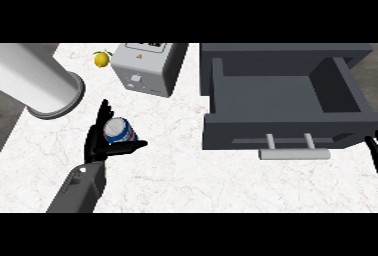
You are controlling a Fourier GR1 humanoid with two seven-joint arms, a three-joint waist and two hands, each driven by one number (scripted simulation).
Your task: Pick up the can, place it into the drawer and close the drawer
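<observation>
Blue can (120, 131) sits on the marble counter (192, 175), left of the open drawer (284, 95). Left hand (100, 142) cups it, thumb held out straight across its near side. Right hand (371, 150) barely shows; its fingers can't be told.

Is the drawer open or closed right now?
Open. The drawer is pulled out toward the robot, so you can see down into its bare grey inside, with its handle at the front.

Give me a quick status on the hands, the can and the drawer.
Left hand open at the can, not yet closed round it. Right hand barely in view at right edge. Drawer open, nothing seen inside. Bare counter between can and drawer.
</observation>
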